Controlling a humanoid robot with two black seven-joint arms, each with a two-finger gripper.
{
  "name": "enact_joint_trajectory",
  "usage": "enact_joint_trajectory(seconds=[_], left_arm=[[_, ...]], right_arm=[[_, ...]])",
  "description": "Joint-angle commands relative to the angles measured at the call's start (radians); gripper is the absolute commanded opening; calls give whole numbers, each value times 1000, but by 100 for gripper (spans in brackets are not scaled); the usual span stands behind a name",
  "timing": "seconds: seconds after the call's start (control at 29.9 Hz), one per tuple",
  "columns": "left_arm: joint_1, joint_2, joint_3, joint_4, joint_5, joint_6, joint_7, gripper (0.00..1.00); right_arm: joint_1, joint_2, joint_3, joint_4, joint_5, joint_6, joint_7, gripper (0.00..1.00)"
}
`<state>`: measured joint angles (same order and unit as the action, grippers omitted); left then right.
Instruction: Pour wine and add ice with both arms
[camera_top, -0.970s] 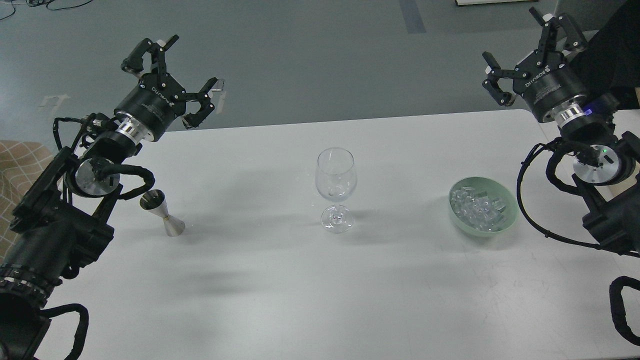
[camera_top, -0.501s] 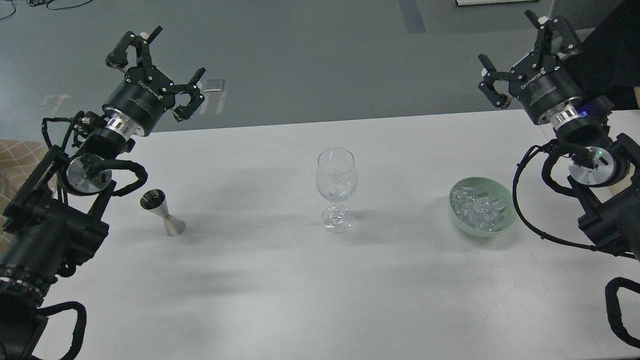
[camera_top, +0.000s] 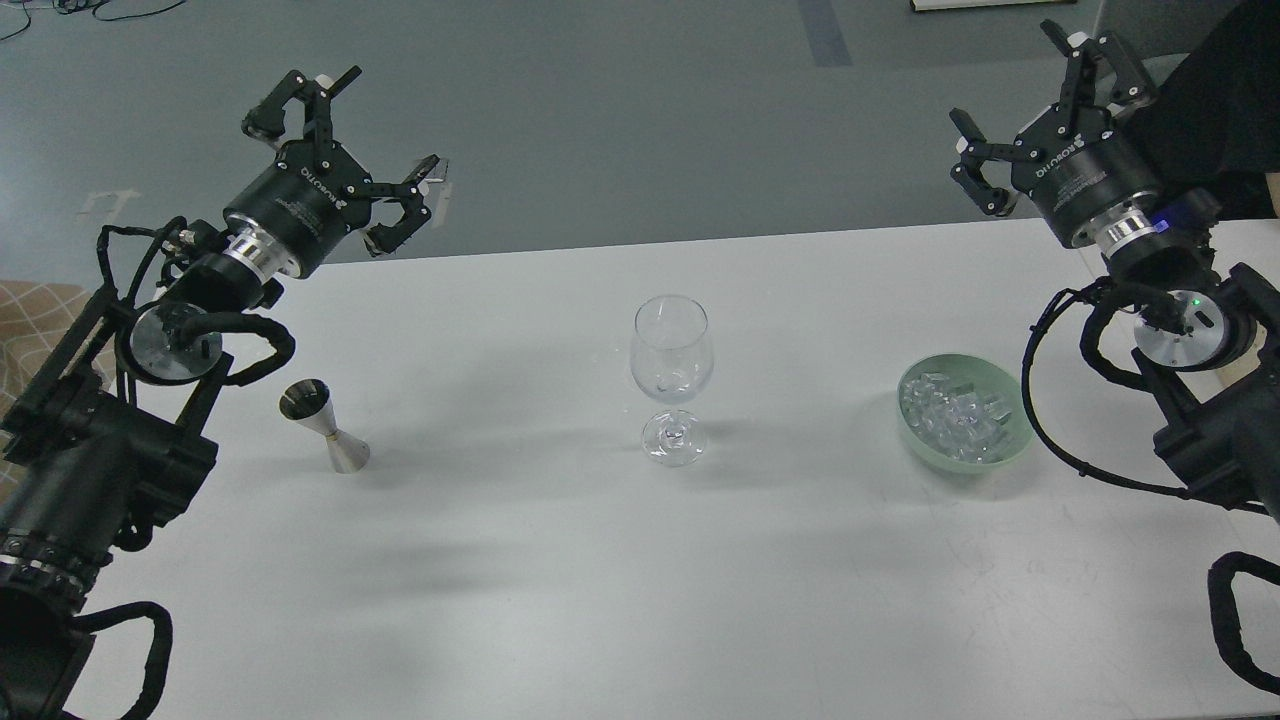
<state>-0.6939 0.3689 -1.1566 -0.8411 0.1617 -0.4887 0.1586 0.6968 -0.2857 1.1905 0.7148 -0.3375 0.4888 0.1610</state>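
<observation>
A clear stemmed wine glass (camera_top: 672, 378) stands upright at the table's middle; it is empty. A small steel jigger (camera_top: 324, 426) stands to its left. A pale green bowl (camera_top: 1018, 441) holds a heap of clear ice cubes (camera_top: 955, 415) at the right. My left gripper (camera_top: 345, 160) is open and empty, raised above the table's far left edge, well above the jigger. My right gripper (camera_top: 1050, 95) is open and empty, raised beyond the far right edge, above and behind the bowl.
The white table (camera_top: 640, 580) reaches from the far edge to the near edge of the view. Grey floor (camera_top: 620, 110) lies beyond it. A tan checked cloth (camera_top: 40, 320) shows at the left edge. Black cables loop beside both arms.
</observation>
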Motion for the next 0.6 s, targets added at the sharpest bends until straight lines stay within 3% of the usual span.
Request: enact_joint_trajectory(seconds=[0.0, 0.1, 0.17, 0.23, 0.33, 0.57], left_arm=[[2, -5, -22, -1, -42, 0, 2, 98], [5, -10, -25, -1, -45, 0, -16, 95], [16, -13, -37, -1, -45, 5, -68, 94], [16, -13, -37, -1, -45, 19, -83, 94], [19, -22, -46, -9, -54, 41, -90, 94], [48, -25, -54, -62, -64, 85, -91, 95]], right_arm=[[-2, 7, 3, -2, 2, 0, -12, 100], [0, 8, 5, -3, 2, 0, -21, 100], [9, 10, 3, -6, 2, 0, -26, 100], [12, 11, 3, -9, 2, 0, -38, 100], [18, 17, 3, -9, 2, 0, -58, 100], [20, 19, 6, -9, 2, 0, -58, 100]])
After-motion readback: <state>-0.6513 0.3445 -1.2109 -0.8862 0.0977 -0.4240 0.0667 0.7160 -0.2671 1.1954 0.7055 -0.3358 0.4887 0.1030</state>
